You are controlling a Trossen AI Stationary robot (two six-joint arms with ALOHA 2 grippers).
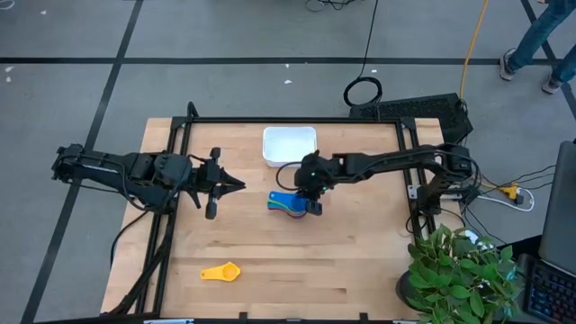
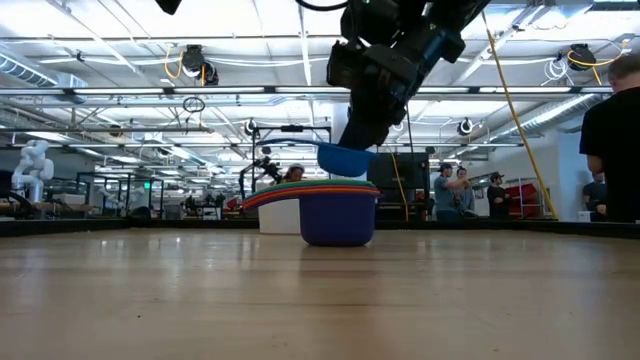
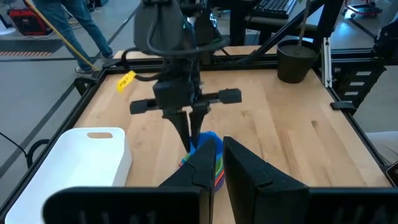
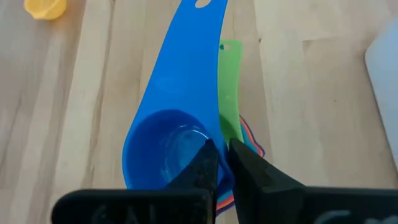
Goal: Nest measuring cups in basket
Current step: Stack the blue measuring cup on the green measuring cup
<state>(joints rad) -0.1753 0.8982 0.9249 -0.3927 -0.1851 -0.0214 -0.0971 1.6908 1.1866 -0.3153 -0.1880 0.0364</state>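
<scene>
A stack of nested measuring cups (image 1: 286, 207) stands on its base mid-table; in the low view (image 2: 335, 215) its outer bowl is dark blue, with green, red and orange rims above. My right gripper (image 1: 312, 200) is shut on a mid blue cup (image 4: 168, 143) just over the stack. A yellow cup (image 1: 220, 271) lies near the table's front edge. The white basket (image 1: 289, 146) stands at the far edge, with no cup in it. My left gripper (image 1: 239, 184) hovers shut and empty to the left of the stack. My right gripper pinches the mid blue cup's wall at the rim (image 4: 202, 134), on the side toward the basket, with one finger inside the bowl and one outside. The fingers come from above, pointing down. The cup hangs upright just above the stack's top (image 2: 320, 185), its handle (image 4: 186, 50) pointing toward the table's left.
Black frame rails (image 1: 171, 144) run along the table's sides. A potted plant (image 1: 459, 270) stands at the front right corner. Bare wood lies between the stack and the yellow cup. People stand in the room beyond the table (image 2: 610, 140).
</scene>
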